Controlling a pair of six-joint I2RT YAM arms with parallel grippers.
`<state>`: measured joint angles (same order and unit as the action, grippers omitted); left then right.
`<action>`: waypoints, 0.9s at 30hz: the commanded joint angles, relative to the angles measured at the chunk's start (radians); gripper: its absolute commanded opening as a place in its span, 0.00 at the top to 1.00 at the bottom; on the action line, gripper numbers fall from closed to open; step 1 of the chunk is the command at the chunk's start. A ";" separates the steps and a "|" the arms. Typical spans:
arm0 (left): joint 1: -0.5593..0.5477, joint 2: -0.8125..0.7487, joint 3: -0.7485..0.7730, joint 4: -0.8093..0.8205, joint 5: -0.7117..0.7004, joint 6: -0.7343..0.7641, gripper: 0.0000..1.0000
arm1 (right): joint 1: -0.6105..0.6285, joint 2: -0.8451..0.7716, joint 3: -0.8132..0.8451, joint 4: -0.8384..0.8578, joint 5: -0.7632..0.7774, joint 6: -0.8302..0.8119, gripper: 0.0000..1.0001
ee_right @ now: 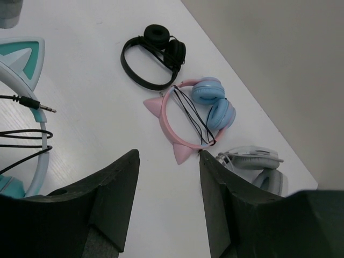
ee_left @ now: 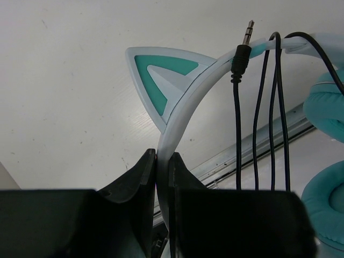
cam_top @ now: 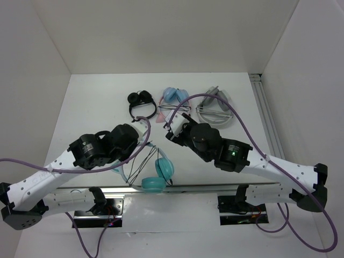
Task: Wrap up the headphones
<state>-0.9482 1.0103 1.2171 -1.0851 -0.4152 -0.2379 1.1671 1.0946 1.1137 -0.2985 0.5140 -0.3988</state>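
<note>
The teal headphones (cam_top: 159, 173) hang near the table's front edge, cups (cam_top: 164, 167) low. My left gripper (cam_top: 140, 129) is shut on their pale headband (ee_left: 183, 107), just below a teal-and-white cat ear (ee_left: 161, 75); in the left wrist view the gripper (ee_left: 162, 156) clamps the band edge-on. The thin black cable (ee_left: 271, 118) loops several times over the headband, and its jack plug (ee_left: 242, 54) points up. My right gripper (cam_top: 172, 130) is open and empty to the right of the headband. In its wrist view (ee_right: 169, 156) the ear (ee_right: 24, 59) and plug (ee_right: 32, 102) show at far left.
At the back lie a black pair of headphones (cam_top: 141, 103), a pink cat-eared pair with blue cups (cam_top: 173, 97) and a grey pair (cam_top: 215, 107); they also show in the right wrist view (ee_right: 183, 123). A metal rail (cam_top: 204, 188) runs along the front edge.
</note>
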 commanded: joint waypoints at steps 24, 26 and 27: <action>0.169 0.050 -0.004 0.194 0.101 -0.106 1.00 | -0.024 -0.004 0.006 0.105 0.101 0.149 0.42; 0.198 0.050 -0.013 0.220 0.089 -0.138 1.00 | -0.024 -0.004 0.015 0.105 0.147 0.172 0.42; 0.198 0.037 -0.025 0.220 0.075 -0.152 1.00 | -0.024 -0.004 0.015 0.114 0.206 0.185 0.41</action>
<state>-0.7712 1.0710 1.2015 -0.9653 -0.3420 -0.3088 1.1473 1.0927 1.0981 -0.2531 0.5957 -0.2714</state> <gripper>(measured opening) 0.218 0.582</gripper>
